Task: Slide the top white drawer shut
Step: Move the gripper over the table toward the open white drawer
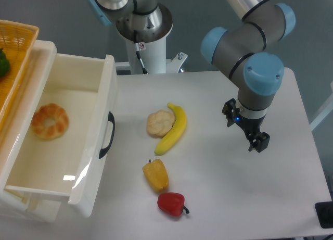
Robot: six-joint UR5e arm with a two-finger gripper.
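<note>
From the fixed camera, we see the drawer (78,120) at the left, pulled far out, a bun (50,121) inside. Our gripper (255,138) hangs well apart over the table (234,198), holding nothing; jaw width is hard to tell. We are only approaching: next, reach the handle (107,135) and push left.

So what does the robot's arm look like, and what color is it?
The silver-grey metal robot arm is made of thick round tubes, with light blue plastic caps on its joints. At its end sits a small black two-finger gripper with short dark fingers and a tiny blue light glowing on its side. A thin black cable runs down its white base post.
</note>
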